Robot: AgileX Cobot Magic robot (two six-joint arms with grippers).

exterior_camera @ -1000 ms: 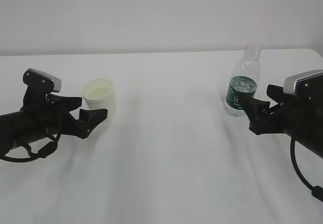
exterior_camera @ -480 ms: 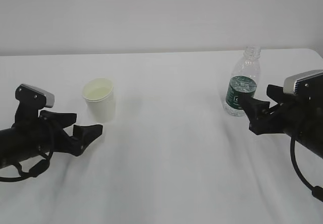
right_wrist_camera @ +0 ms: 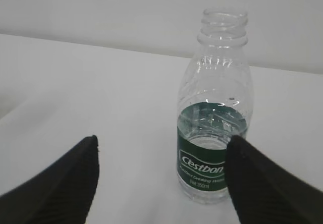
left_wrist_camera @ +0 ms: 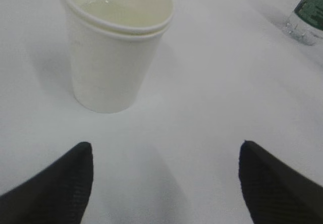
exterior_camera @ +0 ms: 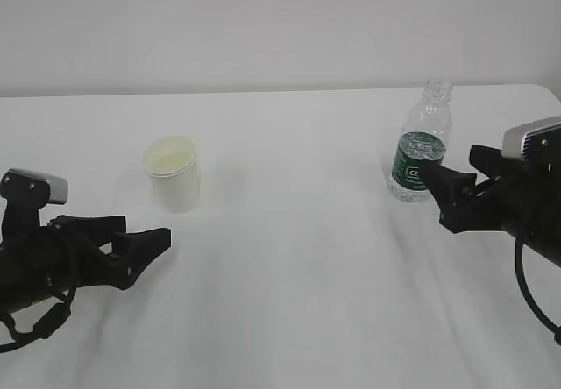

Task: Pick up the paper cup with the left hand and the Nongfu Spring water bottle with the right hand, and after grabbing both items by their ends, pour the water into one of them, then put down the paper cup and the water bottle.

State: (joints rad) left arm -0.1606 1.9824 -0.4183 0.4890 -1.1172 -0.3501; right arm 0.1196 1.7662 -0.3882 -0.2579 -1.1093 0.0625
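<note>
The left hand [exterior_camera: 140, 247] hangs spread and empty, near-left of the upright paper cup [exterior_camera: 173, 173]; the right hand [exterior_camera: 449, 198] gapes beside the Cestbon-labelled water bottle [exterior_camera: 422, 142] at far right; both stand released, so each arm should retreat straight and low.

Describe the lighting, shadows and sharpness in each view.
Exterior view: flat, even light, slightly soft, faint shadows beside the cup and bottle. Left wrist view: near fingertips blurred, cup fairly sharp, pale shadow at its left. Right wrist view: bottle and label crisp, fingertips blurred.
</note>
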